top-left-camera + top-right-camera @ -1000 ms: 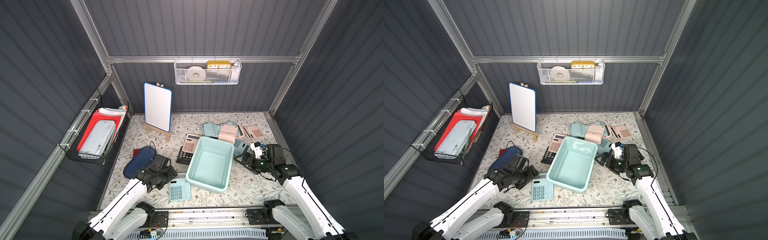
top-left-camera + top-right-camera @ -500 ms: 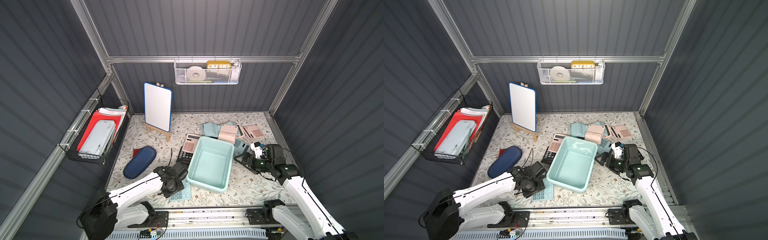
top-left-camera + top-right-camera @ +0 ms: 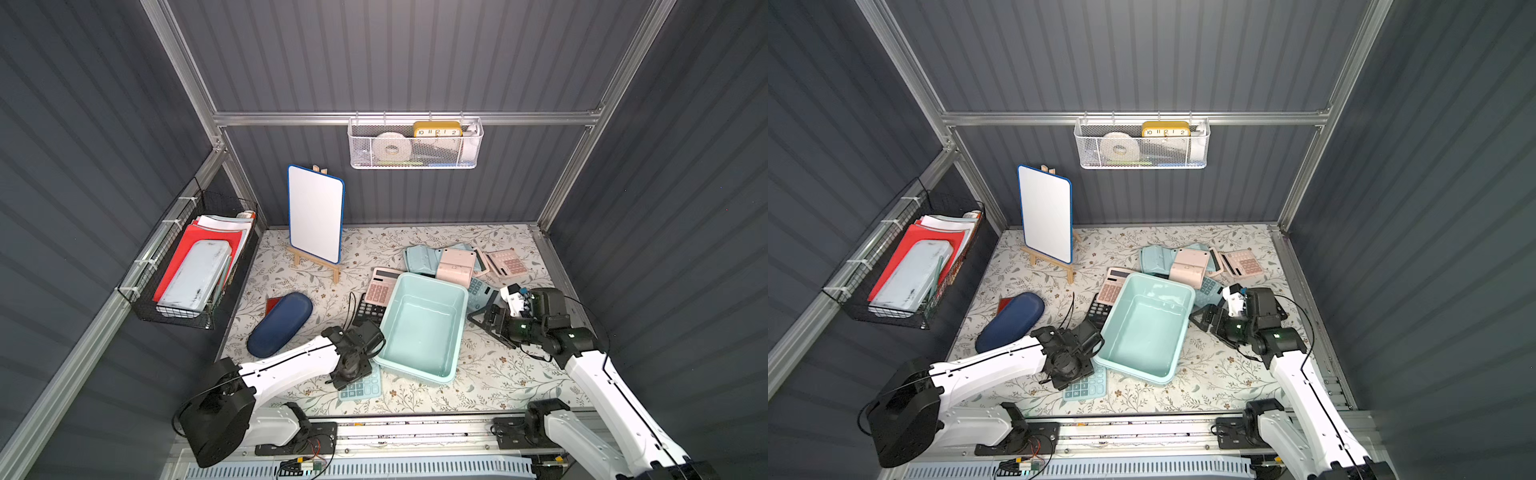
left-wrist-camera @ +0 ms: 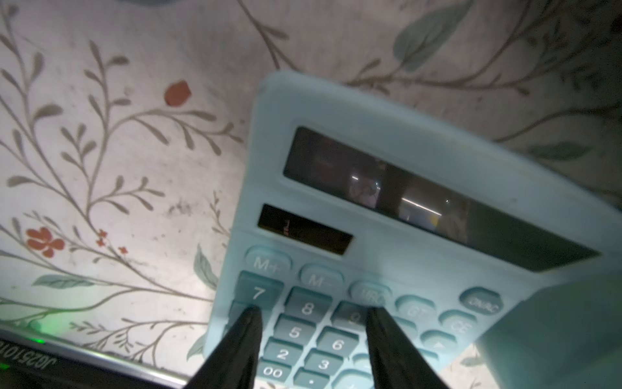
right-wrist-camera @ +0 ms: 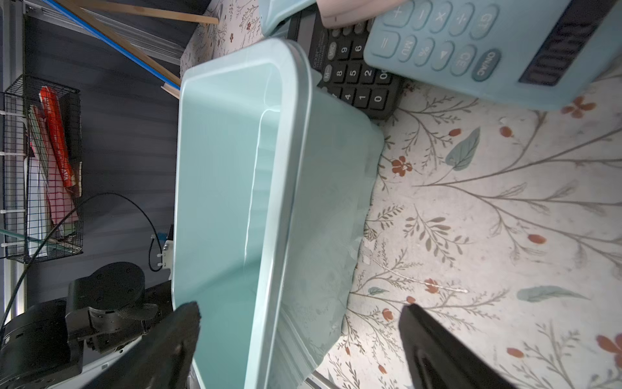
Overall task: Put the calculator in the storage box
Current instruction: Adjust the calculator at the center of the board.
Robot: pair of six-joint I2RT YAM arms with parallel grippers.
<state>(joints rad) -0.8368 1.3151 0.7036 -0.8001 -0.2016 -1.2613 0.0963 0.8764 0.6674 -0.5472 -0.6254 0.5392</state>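
Left gripper (image 4: 313, 311) is sitting part-spread over the light-blue calculator (image 3: 360, 388), with its fingertips (image 4: 250, 316) over the 7 and MRC keys; contact unclear. Calculator is lying flat on the floral mat (image 3: 498, 374), outside and just beside the near-left corner of the storage box (image 3: 430, 279). Right gripper (image 5: 301, 310) is hanging spread wide at the box's right wall, one finger over the interior, the other over the mat.

Pale blue calculators (image 3: 361, 388) (image 3: 417, 259) (image 3: 478, 289), three; pink calculators (image 3: 379, 286) (image 3: 455, 268) (image 3: 509, 262), three; black calculators (image 3: 368, 309) (image 5: 353, 77), two; heap at 1 o'clock too tangled for a surer tally. Storage box (image 3: 419, 332), one. Wire baskets, two: white basket (image 3: 415, 160) at 12 o'clock, black basket (image 3: 178, 318) at 9 o'clock; whiteboard (image 3: 316, 220), navy case (image 3: 280, 324), yellow clock (image 3: 437, 129), one each.
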